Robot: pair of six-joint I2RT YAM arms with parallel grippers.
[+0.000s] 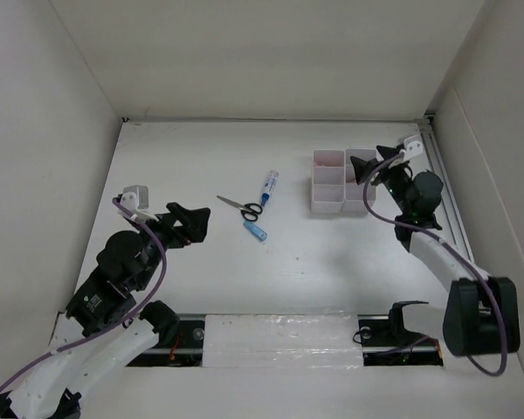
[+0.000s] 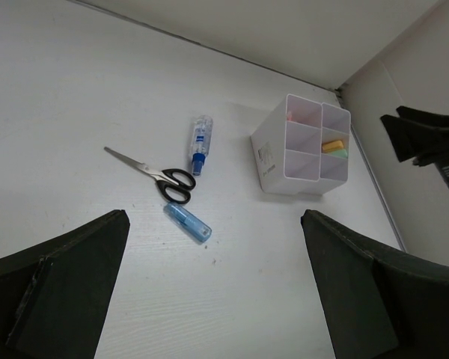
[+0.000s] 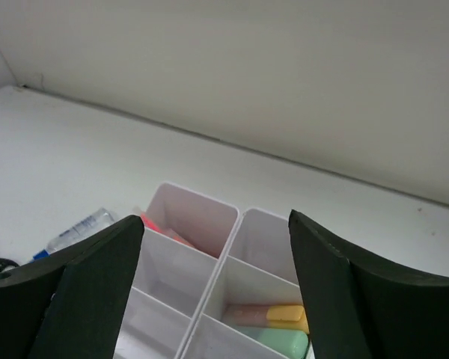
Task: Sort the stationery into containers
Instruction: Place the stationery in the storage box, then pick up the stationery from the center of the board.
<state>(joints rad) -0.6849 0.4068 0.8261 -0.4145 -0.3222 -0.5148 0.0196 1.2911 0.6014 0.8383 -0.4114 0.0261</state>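
A robotics lab cell — white table [image 1: 314,271] boxed by plain white panels [image 1: 271,61] at 9, 12 and 3 o'clock, left arm [image 1: 122,271] and right arm [image 1: 432,249] bolted at 6.

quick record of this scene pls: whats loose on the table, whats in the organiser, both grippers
loose on table: scissors, blue-capped bottle, blue tube
organiser: white, six compartments, far right of table
in organiser: orange marker and green marker side by side; red item in a far compartment
left gripper: jaws open, empty, left of the scissors
right gripper: jaws open, empty, above the organiser
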